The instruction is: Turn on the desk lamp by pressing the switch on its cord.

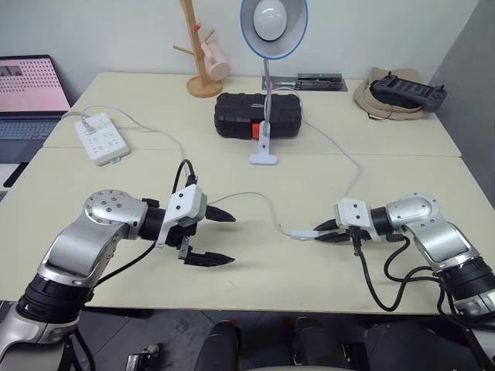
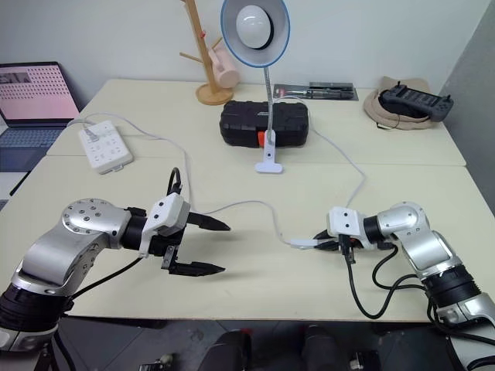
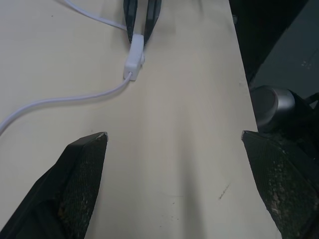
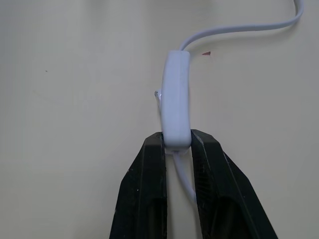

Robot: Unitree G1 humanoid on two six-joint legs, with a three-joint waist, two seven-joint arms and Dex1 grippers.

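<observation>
1. Right pincer (image 4: 177,144) clamped on near end of switch (image 4: 175,99), flat on tabletop (image 1: 255,286)
2. Left pincer (image 1: 220,238) spread wide, empty, well apart from switch
3. Desk lamp (image 1: 272,27) unlit, farther back

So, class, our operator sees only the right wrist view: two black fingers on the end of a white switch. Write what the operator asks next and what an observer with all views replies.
Operator: Is the lamp lit?
Observer: The desk lamp stands at the far side of the table; its bulb looks white, and I cannot tell if it glows.
Operator: Where is my other arm?
Observer: The left gripper hovers open above the table, apart from the cord.
Operator: Where does the cord go past the switch?
Observer: From the switch, pinched at its end by the right gripper, it curves back toward the lamp's base.
</observation>
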